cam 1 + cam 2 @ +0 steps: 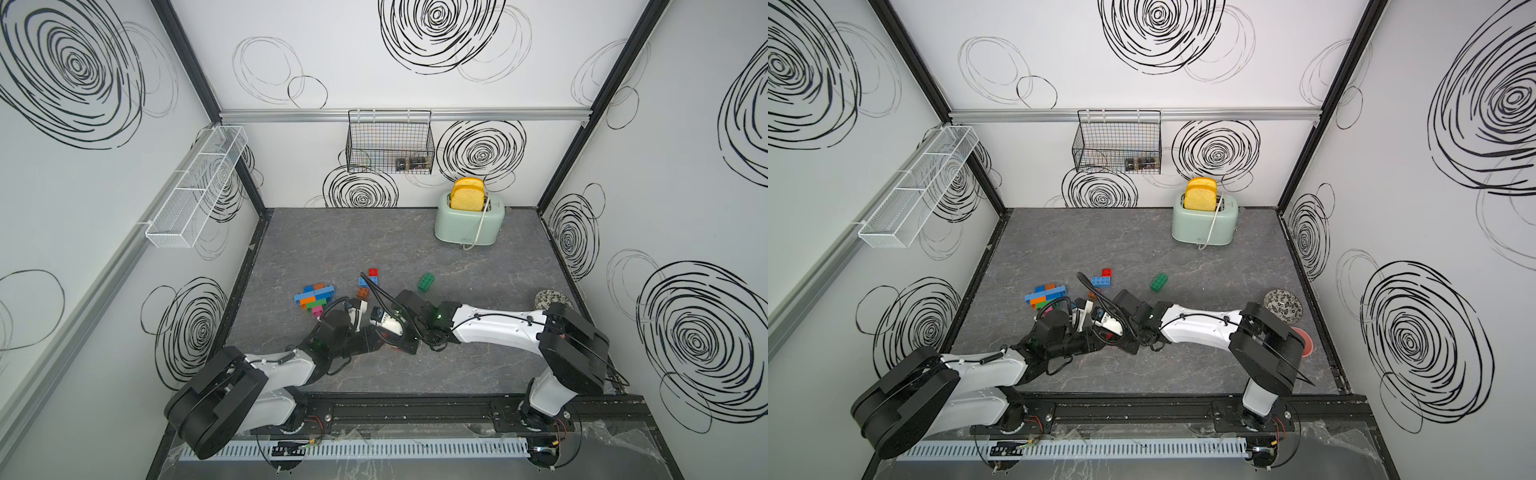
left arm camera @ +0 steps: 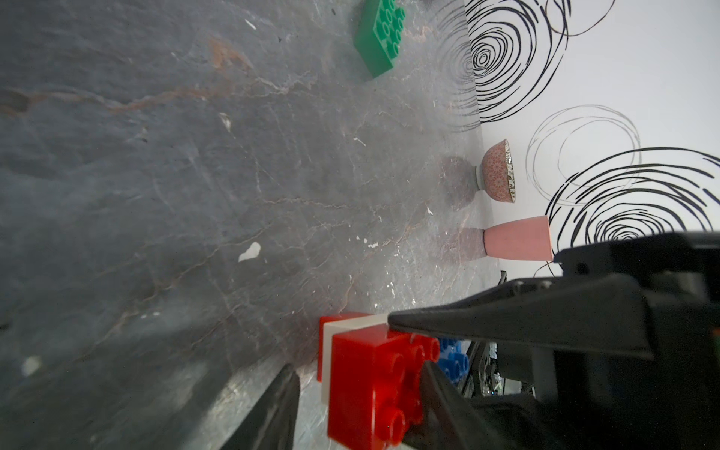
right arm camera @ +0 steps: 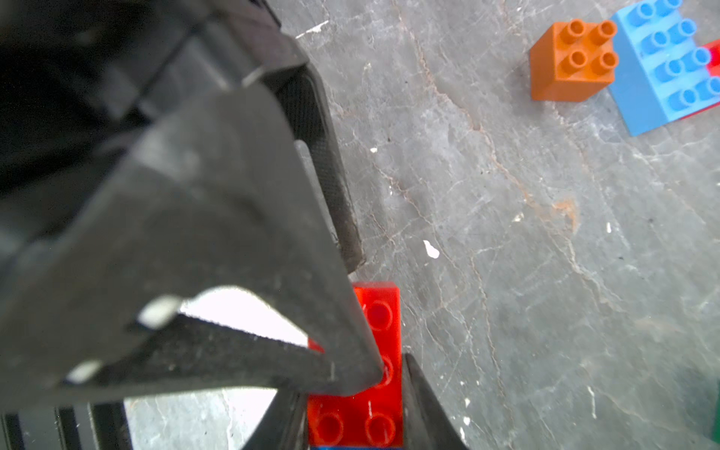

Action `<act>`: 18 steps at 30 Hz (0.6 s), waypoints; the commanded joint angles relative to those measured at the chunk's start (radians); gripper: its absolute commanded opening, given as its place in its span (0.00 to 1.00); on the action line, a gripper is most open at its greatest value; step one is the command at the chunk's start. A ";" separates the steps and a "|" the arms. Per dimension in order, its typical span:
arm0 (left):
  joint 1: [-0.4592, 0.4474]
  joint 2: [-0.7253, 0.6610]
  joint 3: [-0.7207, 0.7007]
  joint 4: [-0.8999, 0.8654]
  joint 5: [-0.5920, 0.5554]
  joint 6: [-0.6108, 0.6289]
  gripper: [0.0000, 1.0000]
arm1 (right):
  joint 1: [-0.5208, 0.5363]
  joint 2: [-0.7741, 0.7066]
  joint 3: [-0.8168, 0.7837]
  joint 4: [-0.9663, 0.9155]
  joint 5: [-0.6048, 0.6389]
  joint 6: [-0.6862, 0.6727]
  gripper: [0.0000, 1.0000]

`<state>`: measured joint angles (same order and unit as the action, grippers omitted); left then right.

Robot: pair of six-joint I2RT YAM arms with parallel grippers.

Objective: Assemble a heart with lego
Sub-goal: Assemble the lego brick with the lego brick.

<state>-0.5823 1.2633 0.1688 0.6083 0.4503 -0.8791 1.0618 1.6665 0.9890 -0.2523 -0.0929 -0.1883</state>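
In the right wrist view my right gripper (image 3: 354, 405) is shut on a red brick (image 3: 380, 311), with a blue brick edge just below it. My left gripper (image 2: 358, 366) straddles the same small stack, a red brick (image 2: 366, 385) backed by a white brick (image 2: 331, 331). One left fingertip (image 2: 432, 382) rests against the red studs. The other fingertip (image 2: 280, 397) stands apart from the brick. In both top views the arms meet at the table's middle front and hide the stack. A multicoloured flat assembly (image 1: 314, 296) lies to the left.
Loose red (image 1: 373, 272), blue (image 1: 368, 281) and orange (image 1: 363, 293) bricks lie behind the grippers, with a green brick (image 1: 427, 282) further right. A toaster (image 1: 469, 220) stands at the back. A patterned bowl (image 1: 1283, 305) and pink cup (image 1: 1304, 340) sit by the right wall.
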 commanded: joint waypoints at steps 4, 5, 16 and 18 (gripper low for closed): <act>-0.022 0.027 0.005 -0.053 -0.005 0.025 0.53 | -0.012 0.017 -0.004 -0.098 -0.040 -0.012 0.33; -0.024 0.026 0.005 -0.055 -0.007 0.025 0.53 | -0.014 0.014 -0.002 -0.101 -0.047 -0.010 0.34; -0.036 0.019 0.006 -0.084 -0.041 0.029 0.52 | -0.034 -0.047 0.014 -0.106 -0.111 -0.008 0.59; -0.037 0.018 0.012 -0.088 -0.042 0.029 0.52 | -0.042 -0.064 0.019 -0.111 -0.130 -0.005 0.60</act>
<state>-0.6098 1.2686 0.1791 0.6014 0.4347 -0.8677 1.0321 1.6566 0.9901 -0.3279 -0.1783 -0.1883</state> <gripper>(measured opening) 0.518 0.593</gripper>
